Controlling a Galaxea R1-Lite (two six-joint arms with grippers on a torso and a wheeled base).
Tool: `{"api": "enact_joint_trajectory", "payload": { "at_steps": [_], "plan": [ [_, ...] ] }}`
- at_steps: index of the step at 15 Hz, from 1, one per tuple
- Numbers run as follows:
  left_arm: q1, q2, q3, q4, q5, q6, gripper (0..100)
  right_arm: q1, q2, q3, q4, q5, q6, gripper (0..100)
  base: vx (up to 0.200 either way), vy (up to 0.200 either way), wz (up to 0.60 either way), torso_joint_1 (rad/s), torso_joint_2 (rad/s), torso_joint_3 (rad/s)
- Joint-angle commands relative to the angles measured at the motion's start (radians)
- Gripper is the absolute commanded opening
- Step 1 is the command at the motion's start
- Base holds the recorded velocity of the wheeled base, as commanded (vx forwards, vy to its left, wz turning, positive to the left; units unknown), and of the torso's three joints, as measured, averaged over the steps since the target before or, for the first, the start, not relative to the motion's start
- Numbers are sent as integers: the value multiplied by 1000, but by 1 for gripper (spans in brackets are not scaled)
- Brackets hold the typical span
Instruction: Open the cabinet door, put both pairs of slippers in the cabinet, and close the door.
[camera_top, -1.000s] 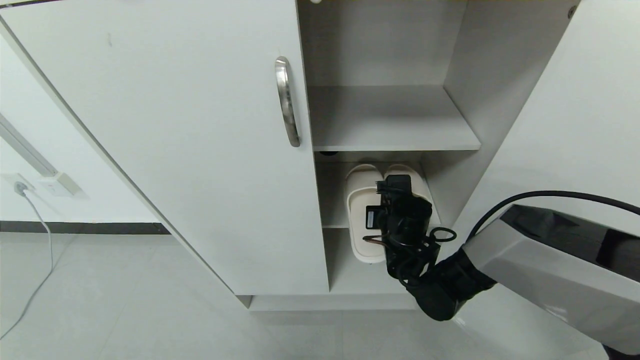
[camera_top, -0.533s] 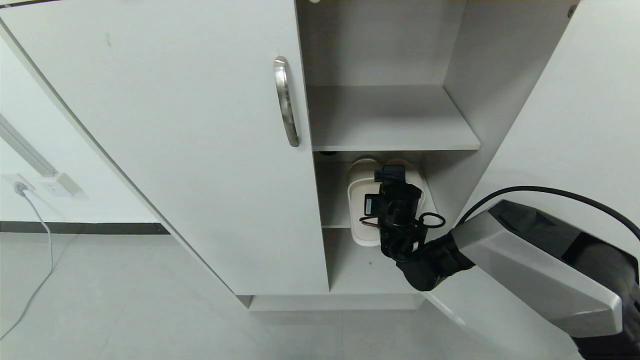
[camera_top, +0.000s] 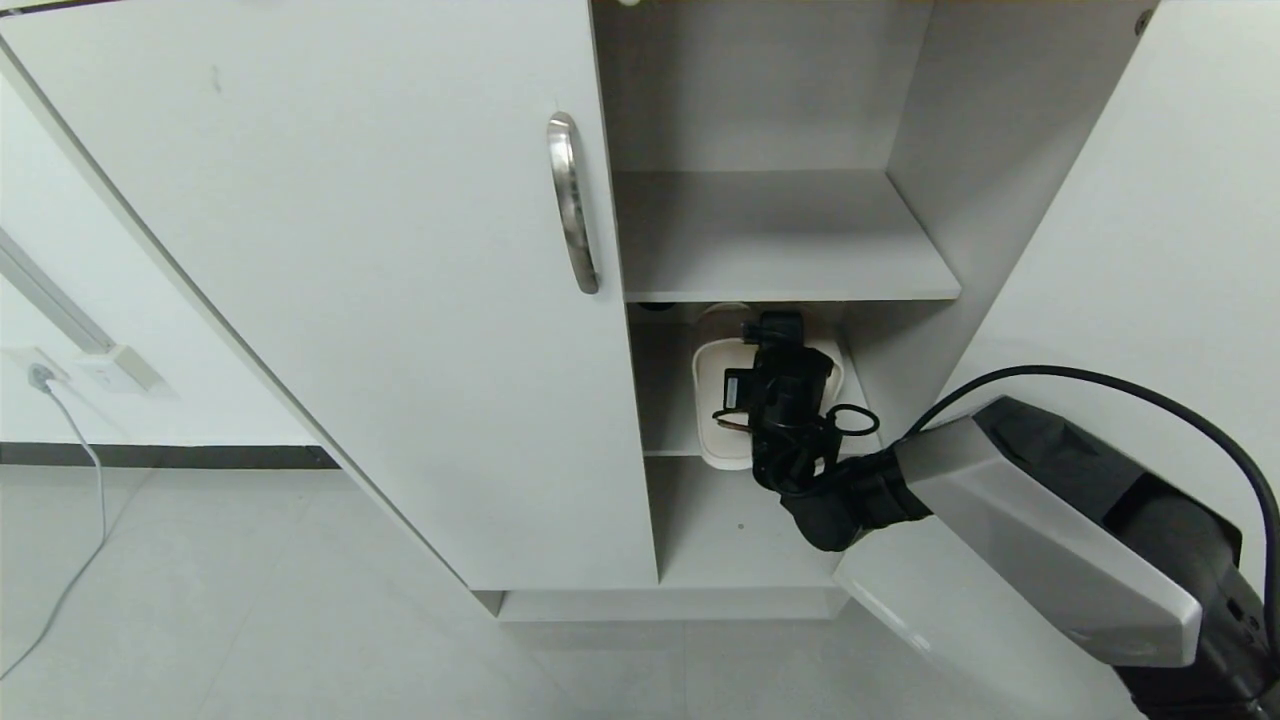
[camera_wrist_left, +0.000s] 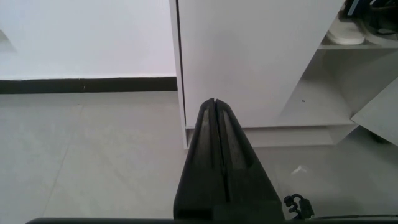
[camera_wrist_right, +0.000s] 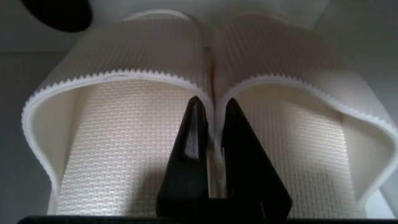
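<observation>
A tall white cabinet (camera_top: 1000, 150) stands on a pale grey tiled floor (camera_top: 250, 620). Its left door (camera_top: 380, 280) is shut and carries a curved brushed-metal handle (camera_top: 572, 205), and its right door (camera_top: 1150, 250) is swung wide open. Inside the open half, a bare upper shelf (camera_top: 780, 235) sits above a lower shelf (camera_top: 662, 400), with the cabinet's bottom board (camera_top: 720, 530) underneath. A pair of cream ribbed foam slippers (camera_wrist_right: 124, 124) lies side by side on the lower shelf, toes pointing toward the back wall and heels at the shelf's front edge. The right gripper (camera_wrist_right: 213, 109) is inside that compartment, over the slippers. Its two black fingers (camera_wrist_right: 194, 143) are clamped on the adjoining inner side walls of both slippers, pinching the two together where they meet. The right arm (camera_top: 1030, 530) comes in from the lower right, crossing in front of the open door. The left gripper (camera_wrist_left: 214, 107) hangs low over the floor, well apart from the slippers and facing the cabinet's base below the shut door. Its fingers are pressed flat together with nothing between them. On the wall left of the cabinet, a white socket (camera_top: 38, 372) has a grey cable (camera_top: 90, 500) trailing down to the floor.
</observation>
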Motion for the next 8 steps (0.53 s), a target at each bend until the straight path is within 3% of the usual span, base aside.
{"api": "enact_joint_trajectory", "payload": {
  "at_steps": [1, 8],
  "plan": [
    [0, 1, 0, 0, 0, 0, 0, -5, 13, -26, 10, 6, 0, 0, 0, 0, 0, 0, 0, 0],
    [0, 1, 0, 0, 1, 0, 0, -13, 30, -35, 10, 8, 0, 0, 0, 0, 0, 0, 0, 0]
  ]
}}
